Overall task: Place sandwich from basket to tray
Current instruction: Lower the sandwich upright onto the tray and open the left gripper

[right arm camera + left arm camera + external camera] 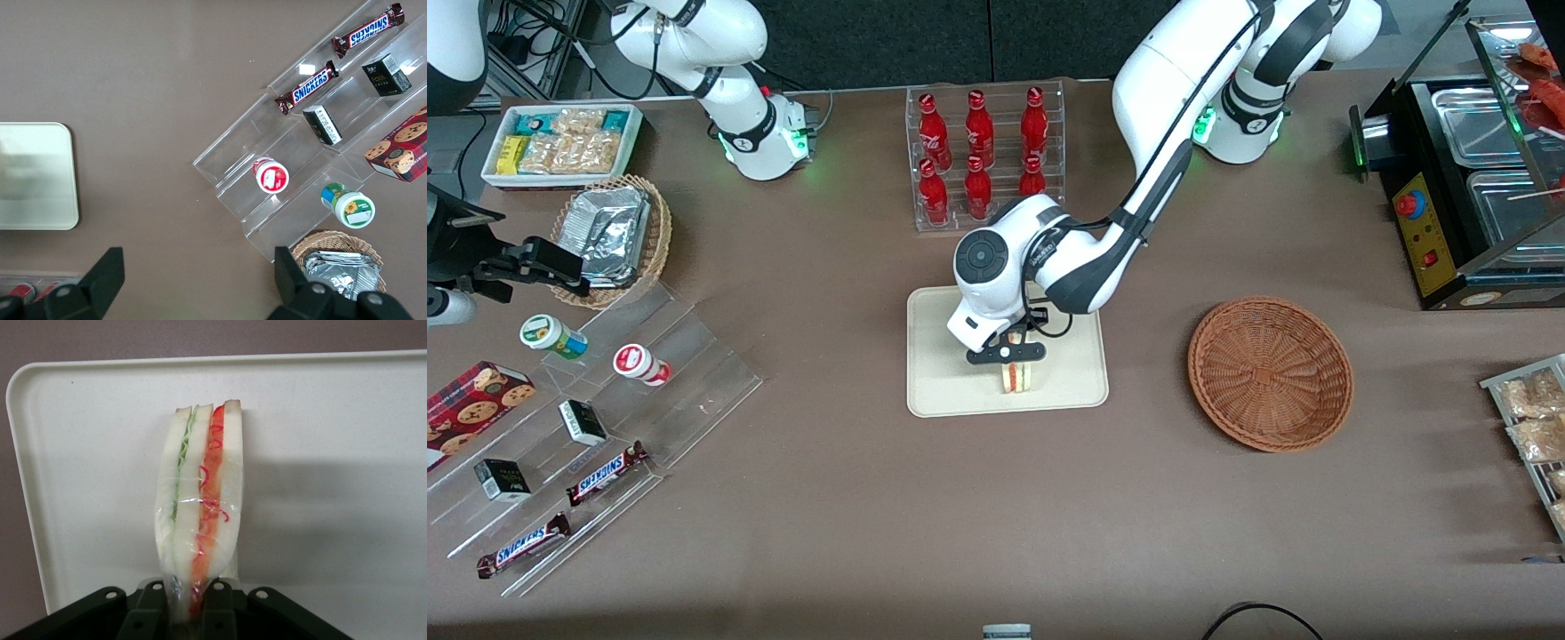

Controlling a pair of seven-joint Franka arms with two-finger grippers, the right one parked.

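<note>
Sandwich (200,500): pinched at its narrow end between my fingers, cut edge with the filling layers facing out, so the wrapped wedge hangs straight.
Gripper (1009,357): mine, pressed onto the sandwich, low over the middle of the tray (943,391).
Contact: I judge the wedge's free end is touching or just above the tray; the view leaves it unclear.
Basket (1270,373): empty, beside the tray.
Next: release calls for a settled wedge.

"SNICKERS" on two chocolate bars (606,472) (523,545).

pincer (1014,359) gripping sandwich (1017,379), over tray (934,391)
</note>
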